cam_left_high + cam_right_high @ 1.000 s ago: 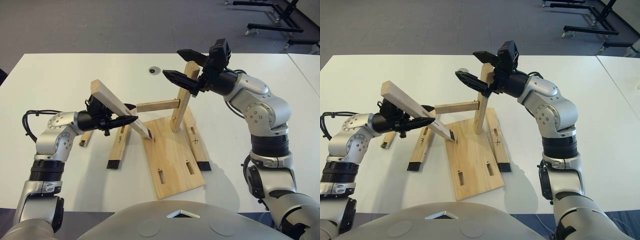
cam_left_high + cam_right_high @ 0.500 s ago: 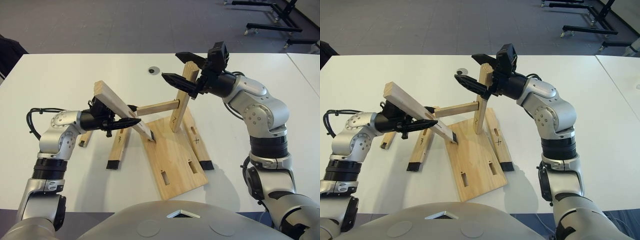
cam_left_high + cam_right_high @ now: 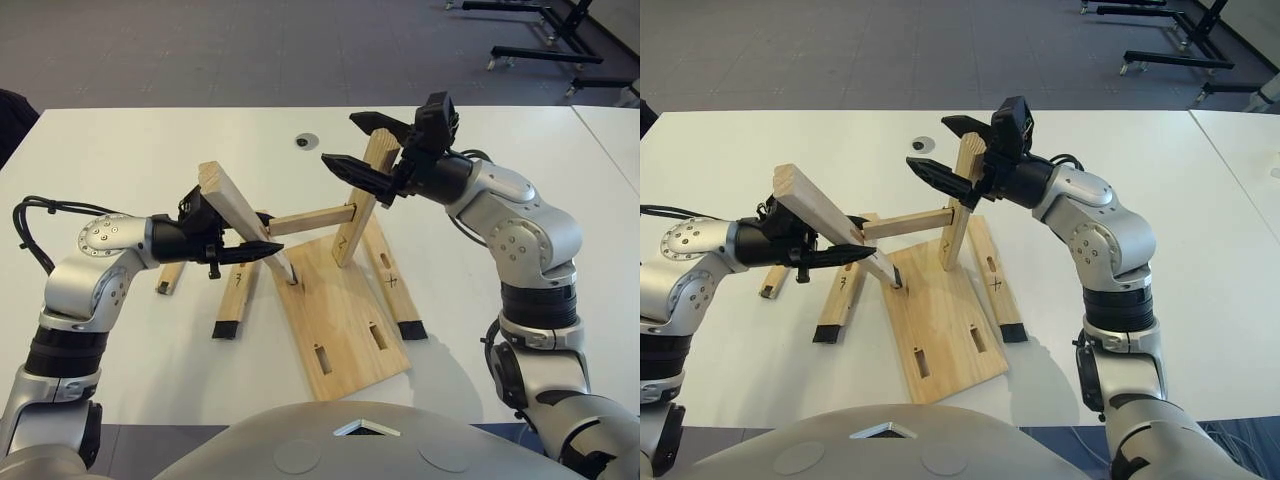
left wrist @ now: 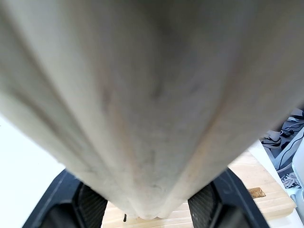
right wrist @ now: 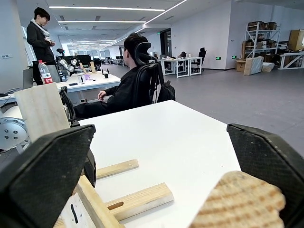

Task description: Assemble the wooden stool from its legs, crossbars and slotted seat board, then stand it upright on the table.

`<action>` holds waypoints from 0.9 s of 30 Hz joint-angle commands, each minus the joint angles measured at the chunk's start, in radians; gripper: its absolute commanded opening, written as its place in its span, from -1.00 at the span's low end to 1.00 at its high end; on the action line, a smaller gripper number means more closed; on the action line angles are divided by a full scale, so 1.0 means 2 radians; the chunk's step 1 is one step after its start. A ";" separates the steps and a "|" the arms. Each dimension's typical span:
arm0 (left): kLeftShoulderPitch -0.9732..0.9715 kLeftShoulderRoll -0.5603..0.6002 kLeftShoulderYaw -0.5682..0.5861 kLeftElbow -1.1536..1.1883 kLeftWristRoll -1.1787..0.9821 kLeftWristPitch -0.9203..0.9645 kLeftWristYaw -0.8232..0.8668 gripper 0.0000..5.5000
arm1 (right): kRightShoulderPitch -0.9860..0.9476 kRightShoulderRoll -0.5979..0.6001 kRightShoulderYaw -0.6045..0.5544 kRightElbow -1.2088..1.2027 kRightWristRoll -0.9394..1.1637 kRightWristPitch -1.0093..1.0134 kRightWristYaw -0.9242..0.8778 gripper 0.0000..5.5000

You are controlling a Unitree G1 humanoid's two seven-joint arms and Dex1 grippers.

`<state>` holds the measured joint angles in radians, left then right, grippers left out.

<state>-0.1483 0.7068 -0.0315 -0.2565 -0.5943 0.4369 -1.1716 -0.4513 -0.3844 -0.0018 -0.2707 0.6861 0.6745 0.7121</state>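
The slotted seat board (image 3: 345,320) lies flat on the white table. One leg (image 3: 360,205) stands in it, leaning a little, with a crossbar (image 3: 312,218) sticking out to the left. My right gripper (image 3: 354,144) is open, one finger on each side of that leg's top end (image 5: 237,202). My left gripper (image 3: 262,251) is shut on a second leg (image 3: 238,218). This leg is tilted, and its black-tipped lower end rests at the board's far left corner, just under the crossbar's free end. In the left wrist view the held leg (image 4: 142,95) sits between the pads (image 4: 90,209).
A third leg (image 3: 237,297) lies left of the board and a fourth (image 3: 395,290) along its right edge. A short crossbar (image 3: 169,278) lies farther left, under my left arm. A round hole (image 3: 305,141) is in the table behind the stool parts.
My left arm has swung the held leg steeper and a little to the right, closer to the crossbar's end. The standing leg leans slightly more; the right gripper stays open around its top.
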 commanded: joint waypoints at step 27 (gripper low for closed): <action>0.090 0.049 -0.048 -0.084 -0.023 0.065 0.087 -0.26 | 0.019 -0.009 -0.003 -0.043 0.022 0.033 -0.022 0.85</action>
<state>-0.0097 0.7896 -0.0584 -0.4406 -0.6742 0.4825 -0.9799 -0.4114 -0.4014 -0.0081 -0.3444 0.7279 0.7406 0.6731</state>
